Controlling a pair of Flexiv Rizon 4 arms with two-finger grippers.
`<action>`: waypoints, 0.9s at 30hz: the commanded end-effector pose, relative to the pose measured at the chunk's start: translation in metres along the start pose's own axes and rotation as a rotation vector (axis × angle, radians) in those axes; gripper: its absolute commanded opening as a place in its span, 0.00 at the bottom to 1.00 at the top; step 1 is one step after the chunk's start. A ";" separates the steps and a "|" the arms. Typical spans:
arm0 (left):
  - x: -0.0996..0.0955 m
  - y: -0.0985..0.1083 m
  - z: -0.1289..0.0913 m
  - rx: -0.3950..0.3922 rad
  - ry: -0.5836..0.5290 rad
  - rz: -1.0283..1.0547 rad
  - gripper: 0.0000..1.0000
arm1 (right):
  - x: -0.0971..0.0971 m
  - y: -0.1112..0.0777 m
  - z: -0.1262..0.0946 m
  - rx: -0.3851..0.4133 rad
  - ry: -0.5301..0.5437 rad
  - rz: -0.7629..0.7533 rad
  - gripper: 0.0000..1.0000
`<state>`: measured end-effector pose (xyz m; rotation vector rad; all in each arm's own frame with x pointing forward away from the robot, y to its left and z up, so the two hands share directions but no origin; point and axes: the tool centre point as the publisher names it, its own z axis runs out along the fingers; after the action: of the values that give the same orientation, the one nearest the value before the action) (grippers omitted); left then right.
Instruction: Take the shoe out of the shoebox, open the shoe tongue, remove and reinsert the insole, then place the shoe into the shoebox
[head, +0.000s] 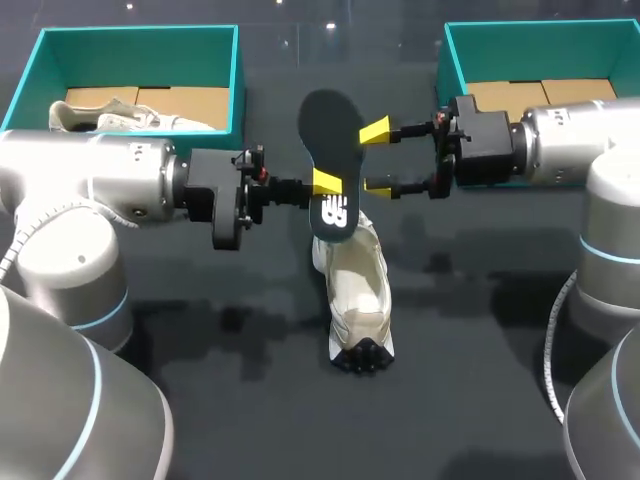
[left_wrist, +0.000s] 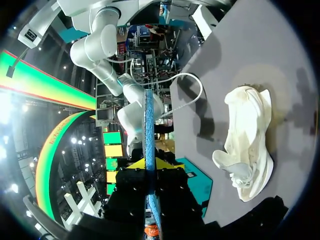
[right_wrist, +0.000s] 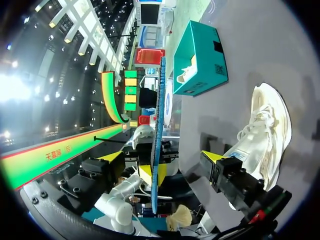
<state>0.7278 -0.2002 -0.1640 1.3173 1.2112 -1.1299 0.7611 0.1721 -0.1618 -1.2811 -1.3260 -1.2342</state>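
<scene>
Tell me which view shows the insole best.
The head view. The insole turns its broad dark face to that camera, so nearly its whole outline shows, pinched at one edge by the left gripper. Both wrist views catch it only edge-on, as a thin blue strip between the fingers.

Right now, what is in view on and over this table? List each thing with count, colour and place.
left shoebox: one, teal, far left of table, open
right shoebox: one, teal, far right, open
boxed shoe: one, cream, lying in the left shoebox
loose shoe: one, cream, mid-table, under the insole
insole: one, black, held flat above the loose shoe
table: one, dark grey
left gripper: one, yellow-tipped, shut on the insole
right gripper: one, yellow-tipped, open, the insole between its fingers
</scene>
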 end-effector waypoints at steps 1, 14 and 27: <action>0.003 0.006 0.007 0.004 0.000 0.001 0.00 | 0.000 0.002 0.008 0.011 0.002 -0.002 0.85; 0.007 0.001 0.013 -0.016 0.000 0.054 0.00 | 0.000 0.007 0.017 0.039 0.028 0.015 0.50; 0.008 -0.002 0.016 -0.067 -0.002 0.063 0.00 | -0.001 0.011 0.023 0.050 0.049 0.017 0.37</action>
<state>0.7306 -0.2140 -0.1730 1.3031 1.1857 -1.0488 0.7718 0.1923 -0.1623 -1.2211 -1.3009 -1.2073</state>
